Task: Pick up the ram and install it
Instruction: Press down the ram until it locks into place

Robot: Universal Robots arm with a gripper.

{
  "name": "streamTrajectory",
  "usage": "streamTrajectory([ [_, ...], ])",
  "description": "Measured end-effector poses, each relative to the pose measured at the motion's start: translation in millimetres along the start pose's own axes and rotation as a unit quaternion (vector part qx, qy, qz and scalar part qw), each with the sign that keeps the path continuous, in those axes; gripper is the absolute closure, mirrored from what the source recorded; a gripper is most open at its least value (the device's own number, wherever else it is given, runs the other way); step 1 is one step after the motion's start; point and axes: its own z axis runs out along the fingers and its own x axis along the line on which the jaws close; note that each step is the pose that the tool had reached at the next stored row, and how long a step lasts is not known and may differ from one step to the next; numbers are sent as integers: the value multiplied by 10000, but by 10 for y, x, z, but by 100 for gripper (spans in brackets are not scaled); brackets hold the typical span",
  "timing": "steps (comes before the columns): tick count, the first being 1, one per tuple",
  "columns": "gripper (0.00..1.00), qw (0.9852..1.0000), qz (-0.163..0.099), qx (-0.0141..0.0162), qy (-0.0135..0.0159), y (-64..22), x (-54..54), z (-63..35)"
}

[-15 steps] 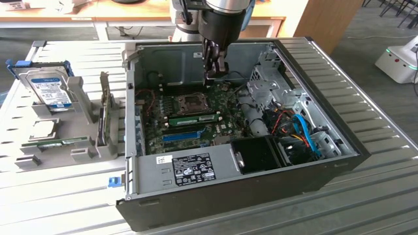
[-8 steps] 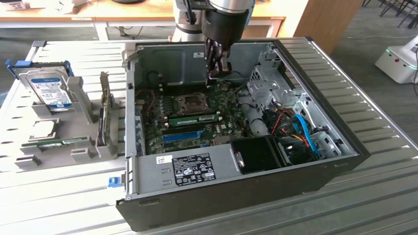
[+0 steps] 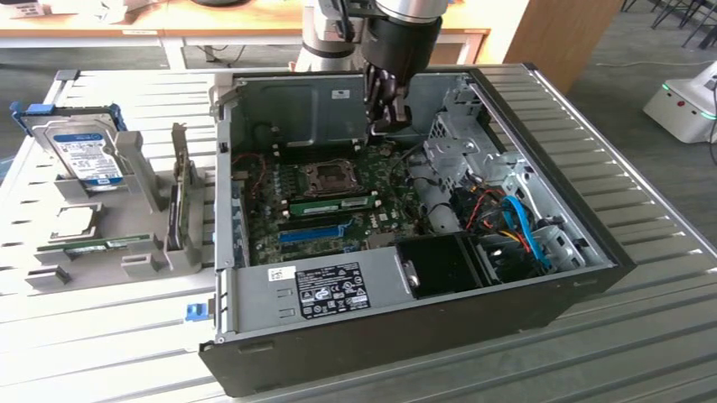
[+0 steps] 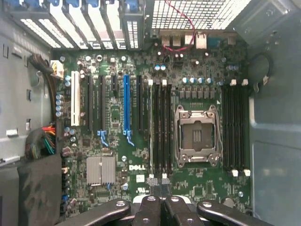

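Hovering shut, empty hand (image 3: 382,126) inside PC case (image 3: 583,252); ram (image 3: 336,202) looks seated in 1 slot beside CPU socket (image 3: 332,176).
Exterior: ram lies slightly toward the exterior view's left of the hand, long axis crosswise. Wrist: hand (image 4: 160,202) pinched closed, ram (image 4: 151,132) edge-on, running straight away from it.

Thin green ram (image 3: 336,202) upright in a motherboard slot near the socket

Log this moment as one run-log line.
gripper: shut, empty, above motherboard | ram: slotted beside CPU socket
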Motion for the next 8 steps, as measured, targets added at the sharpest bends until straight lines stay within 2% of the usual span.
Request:
streamTrajectory([
  [4,89,10000,0,0,0,-48,-2,-2],
  [8,89,10000,-11,0,0,-50,-2,-2],
])
